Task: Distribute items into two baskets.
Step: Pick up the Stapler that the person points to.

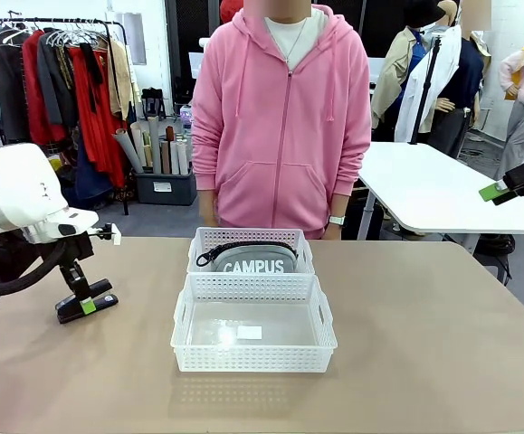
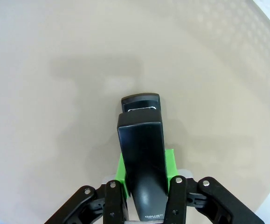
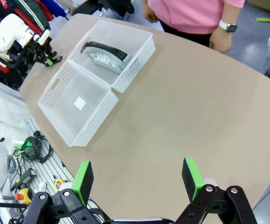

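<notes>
Presently the small black stapler (image 2: 141,140) is clamped across its narrow sides between the green pads of the left hand (image 2: 144,170), at the left of the tan surface (image 1: 424,344) and well apart from both baskets. Whether it rests on the surface or is just off it cannot be told. The right hand (image 3: 137,179) is held high off to the right, jaws spread wide with nothing between them. The grey fabric zip pouch (image 1: 254,260) with white "CAMPUS" lettering is lying in the far white lattice-sided plastic basket (image 1: 204,237). Set right against it, the near white lattice-sided plastic basket (image 1: 252,360) holds just a small white label. The stapler is judged stiff, hard, smooth-skinned and dense for its size. As the hold is taken toward its rear, the long front end may be expected to droop or pivot unless firmly gripped.
</notes>
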`<state>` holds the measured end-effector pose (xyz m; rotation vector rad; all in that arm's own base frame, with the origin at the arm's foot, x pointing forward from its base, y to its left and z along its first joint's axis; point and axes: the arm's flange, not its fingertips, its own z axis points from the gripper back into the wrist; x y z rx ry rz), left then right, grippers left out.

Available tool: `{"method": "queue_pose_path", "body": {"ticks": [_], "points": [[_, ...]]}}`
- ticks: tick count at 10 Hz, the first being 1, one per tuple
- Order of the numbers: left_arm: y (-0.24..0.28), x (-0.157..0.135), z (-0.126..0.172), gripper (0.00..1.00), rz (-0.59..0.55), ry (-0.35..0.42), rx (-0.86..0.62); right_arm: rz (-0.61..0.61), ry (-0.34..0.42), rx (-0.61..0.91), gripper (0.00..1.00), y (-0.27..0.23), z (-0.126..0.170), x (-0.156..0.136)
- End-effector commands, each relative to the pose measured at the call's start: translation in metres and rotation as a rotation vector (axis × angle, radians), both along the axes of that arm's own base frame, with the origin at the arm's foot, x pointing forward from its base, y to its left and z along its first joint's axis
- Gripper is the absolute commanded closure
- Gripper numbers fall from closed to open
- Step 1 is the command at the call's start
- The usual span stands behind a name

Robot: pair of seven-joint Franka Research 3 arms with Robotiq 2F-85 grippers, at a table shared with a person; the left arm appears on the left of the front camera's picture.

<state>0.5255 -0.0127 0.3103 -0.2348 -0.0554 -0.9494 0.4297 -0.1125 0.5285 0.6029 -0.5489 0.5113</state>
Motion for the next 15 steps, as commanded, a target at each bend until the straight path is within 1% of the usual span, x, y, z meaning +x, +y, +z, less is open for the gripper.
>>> {"method": "queue_pose_path", "body": {"ticks": [1, 2, 4, 5, 6, 7, 8, 10, 13, 15], "points": [[0.003, 0.001, -0.003, 0.90, 0.009, -0.003, -0.027, -0.001, -0.001, 0.002, 0.00, 0.000, 0.000, 0.000], [0.003, 0.002, 0.022, 0.90, 0.011, -0.049, -0.034, -0.001, -0.001, 0.002, 0.00, 0.000, 0.000, 0.000], [0.001, -0.001, 0.074, 0.90, 0.022, -0.060, -0.018, -0.001, -0.001, 0.002, 0.00, 0.000, 0.000, 0.000], [-0.005, -0.005, 0.096, 0.90, -0.004, -0.101, 0.015, -0.001, -0.001, 0.002, 0.00, 0.000, 0.000, 0.000], [-0.013, -0.014, 0.119, 0.90, -0.031, -0.112, 0.075, -0.001, -0.001, 0.002, 0.00, 0.000, 0.000, 0.000], [-0.019, -0.023, 0.137, 0.90, -0.055, -0.099, 0.125, -0.001, -0.001, 0.002, 0.00, 0.000, 0.000, 0.000], [-0.026, -0.031, 0.154, 0.90, -0.074, -0.117, 0.164, -0.001, -0.001, 0.002, 0.00, 0.000, 0.000, 0.000], [-0.044, -0.052, 0.195, 0.90, -0.128, -0.180, 0.185, -0.001, -0.001, 0.002, 0.00, 0.000, 0.000, 0.000], [-0.054, -0.071, 0.223, 0.90, -0.157, -0.233, 0.198, -0.001, -0.001, 0.002, 0.00, 0.000, 0.000, 0.000], [-0.055, -0.073, 0.227, 0.90, -0.159, -0.218, 0.191, -0.001, -0.001, 0.002, 0.00, 0.000, 0.000, 0.000]]}}
